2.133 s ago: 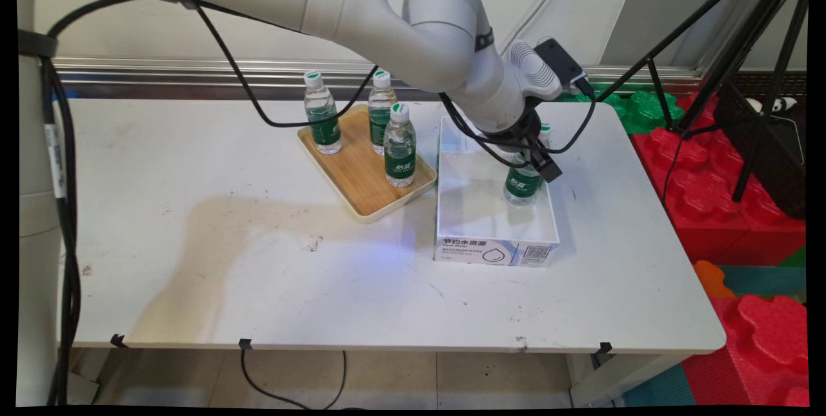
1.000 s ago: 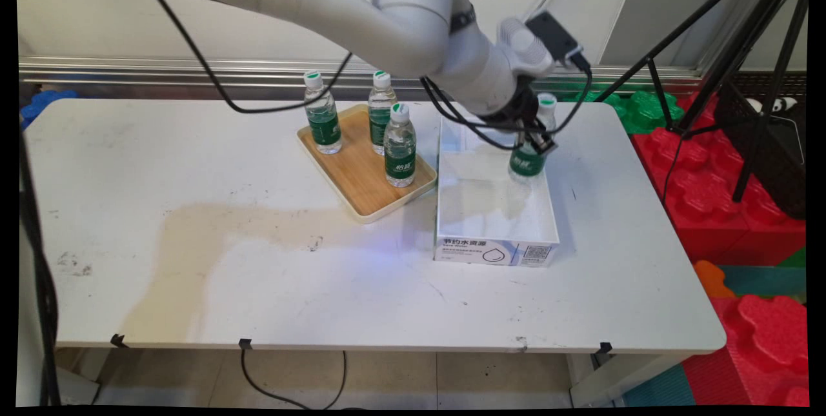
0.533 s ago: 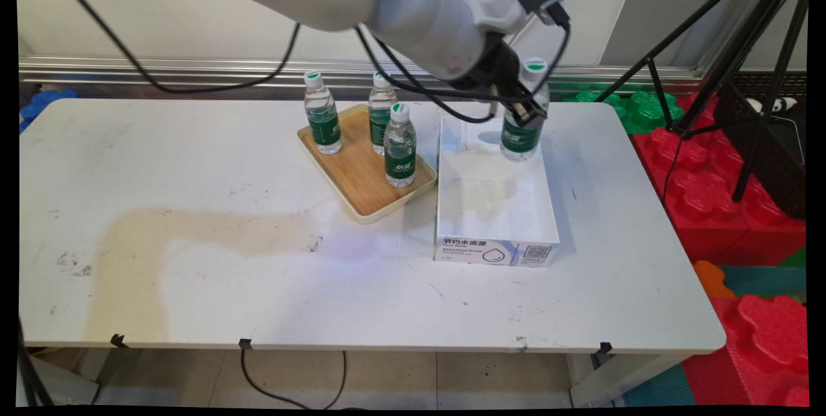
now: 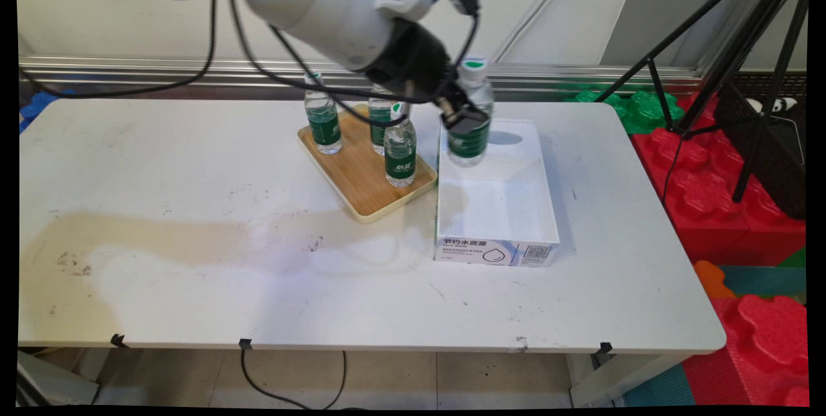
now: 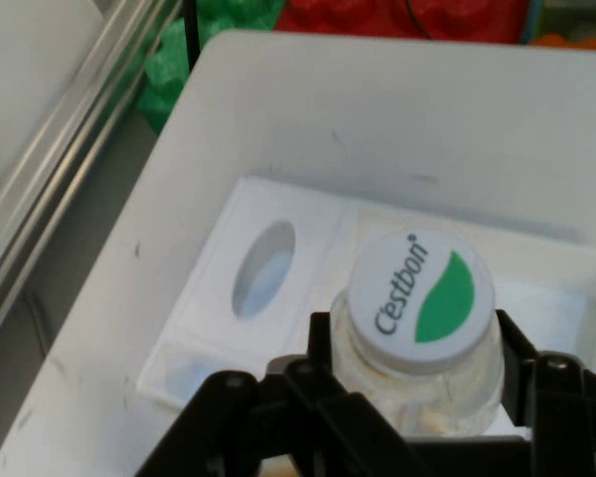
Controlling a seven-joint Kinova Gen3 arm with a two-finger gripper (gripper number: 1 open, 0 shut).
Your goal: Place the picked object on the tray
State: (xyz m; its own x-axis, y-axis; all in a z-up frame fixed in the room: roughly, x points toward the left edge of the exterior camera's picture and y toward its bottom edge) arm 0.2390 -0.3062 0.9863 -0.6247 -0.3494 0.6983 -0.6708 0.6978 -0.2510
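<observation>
end effector: the black two-finger end effector (image 4: pixel 466 118) is pinched on the clear plastic water bottle with a green label and a white cap marked in green (image 4: pixel 470 120); in the hand view its black fingers (image 5: pixel 321 350) press on either side of the bottle's shoulder, just under the cap (image 5: pixel 422 299).

held bottle: upright, long axis vertical, cap up. It hangs in the air, clear of the floor of the open white cardboard box printed on its near side (image 4: pixel 550 209), above the box's far left corner.

bottle to end effector: the bottle lies directly between the fingers, its body hanging below them, its cap rising above them on the side away from the arm.

bottle to tray: the shallow rectangular wooden tray with a pale rim (image 4: pixel 352 174) lies just to the picture's left of the held bottle, touching or nearly touching the box's left wall. Whether they touch cannot be told.

tray contents: three like bottles stand upright on it. The nearest one (image 4: pixel 400 145) is just beside the held bottle, apart from it; the back one (image 4: pixel 378 120) and the far left one (image 4: pixel 322 118) are partly hidden by the arm and its cables.

surface: white surface (image 4: pixel 258 274), stained and scuffed, carrying tray and box side by side.

box interior: seen from the hand, a white flap with an oval cut-out (image 5: pixel 264 268) lies beneath and beside the bottle.
</observation>
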